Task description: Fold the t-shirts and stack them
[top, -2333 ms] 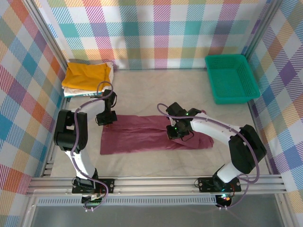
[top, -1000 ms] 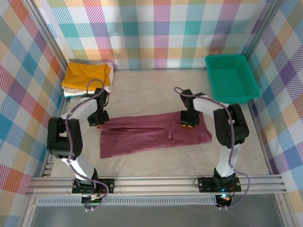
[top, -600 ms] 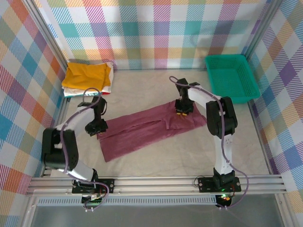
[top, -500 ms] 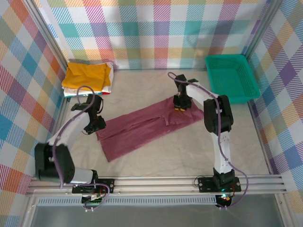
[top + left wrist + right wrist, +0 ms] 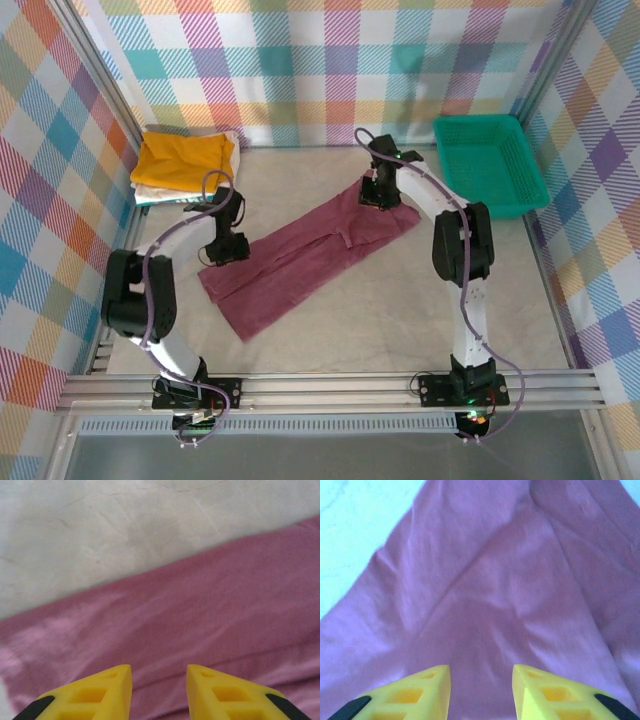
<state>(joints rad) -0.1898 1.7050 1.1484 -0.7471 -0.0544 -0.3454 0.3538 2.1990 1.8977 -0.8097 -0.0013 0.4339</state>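
Lying across the middle of the table [image 5: 400, 300], the maroon t-shirt [image 5: 300, 255] is folded into one long narrow band. The band runs on a slant, from its near left end up to its far right end, and it is flat with a few soft creases. A seam or fold line crosses it a little right of its middle.

The left gripper [image 5: 222, 252] is at the left end of the band, on its far edge. In the left wrist view its two yellow fingers [image 5: 95, 692] stand apart, with the maroon cloth [image 5: 200, 605] spread under the gap and the pale table cover beyond. No cloth is pinched between them. Whether the tips touch the fabric I cannot tell from this angle.

The right gripper [image 5: 377, 195] is at the far right end of the band. In the right wrist view its fingers [image 5: 555, 695] are also spread, and the wrinkled cloth [image 5: 495, 580] lies below them, not caught between them.

In the far left corner there is a small pile, well apart from the maroon one: a folded mustard-yellow t-shirt [image 5: 185, 158] on top of a white t-shirt [image 5: 232, 140]. A teal mesh basket [image 5: 478, 121] stands in the far right corner, near the right arm but not touching the cloth
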